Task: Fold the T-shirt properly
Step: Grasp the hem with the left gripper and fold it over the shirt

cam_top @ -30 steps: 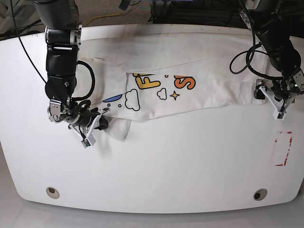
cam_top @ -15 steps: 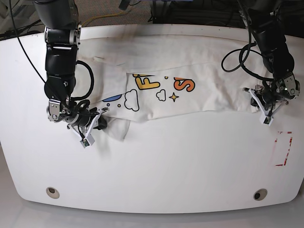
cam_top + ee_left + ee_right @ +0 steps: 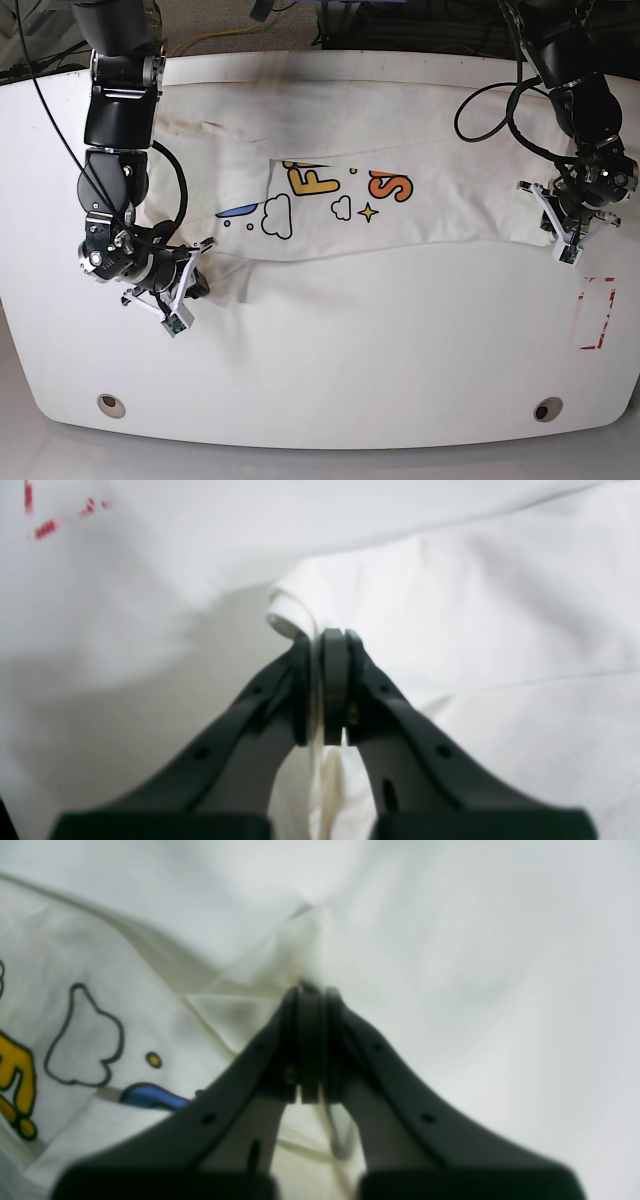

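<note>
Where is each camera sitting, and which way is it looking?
Base: high above the white table, looking straight down; both arms show, the left tool on the picture's right, the right tool on its left.
Left wrist: on the left arm, looking along its black tool, shut on a white edge of the T-shirt.
Right wrist: on the right arm, looking along its tool, shut on cloth near a printed cloud.
Shared: every view shows the T-shirt; red tape marks show in base and left wrist.
</note>
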`<action>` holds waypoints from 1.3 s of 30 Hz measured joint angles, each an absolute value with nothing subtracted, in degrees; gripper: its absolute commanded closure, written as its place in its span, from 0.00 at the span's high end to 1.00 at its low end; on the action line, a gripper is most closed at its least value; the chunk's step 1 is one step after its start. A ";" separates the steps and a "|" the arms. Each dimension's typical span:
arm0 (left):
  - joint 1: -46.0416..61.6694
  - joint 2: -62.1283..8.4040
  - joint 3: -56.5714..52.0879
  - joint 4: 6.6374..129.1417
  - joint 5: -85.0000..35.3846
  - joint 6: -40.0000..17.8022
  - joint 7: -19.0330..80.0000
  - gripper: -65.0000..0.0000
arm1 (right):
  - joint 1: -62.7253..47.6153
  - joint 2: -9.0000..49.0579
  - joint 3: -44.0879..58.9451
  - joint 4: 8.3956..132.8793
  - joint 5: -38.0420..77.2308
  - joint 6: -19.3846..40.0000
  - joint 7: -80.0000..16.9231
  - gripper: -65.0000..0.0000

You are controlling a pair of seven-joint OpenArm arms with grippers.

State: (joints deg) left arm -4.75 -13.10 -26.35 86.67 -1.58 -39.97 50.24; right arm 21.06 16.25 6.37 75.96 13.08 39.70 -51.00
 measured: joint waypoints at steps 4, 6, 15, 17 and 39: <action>-3.27 -13.08 -26.37 89.10 -1.83 -39.97 50.09 0.00 | 19.51 16.03 9.72 82.46 13.43 40.10 -54.37 0.00; -2.96 -13.08 -26.48 89.23 -1.67 -39.99 50.24 0.00 | 19.07 16.23 10.76 84.66 13.13 40.10 -57.04 0.00; -1.72 -12.93 -28.91 89.36 -1.78 -39.99 47.05 0.00 | 14.04 16.05 14.04 96.23 13.87 40.10 -61.89 0.00; -1.39 -12.88 -29.47 89.36 -1.52 -40.01 47.03 0.00 | 12.29 16.10 15.55 98.43 13.93 40.10 -62.48 0.00; 5.65 -12.99 -35.64 92.01 -1.93 -40.36 45.78 0.00 | -10.87 12.05 25.71 114.69 20.51 40.10 -68.25 0.00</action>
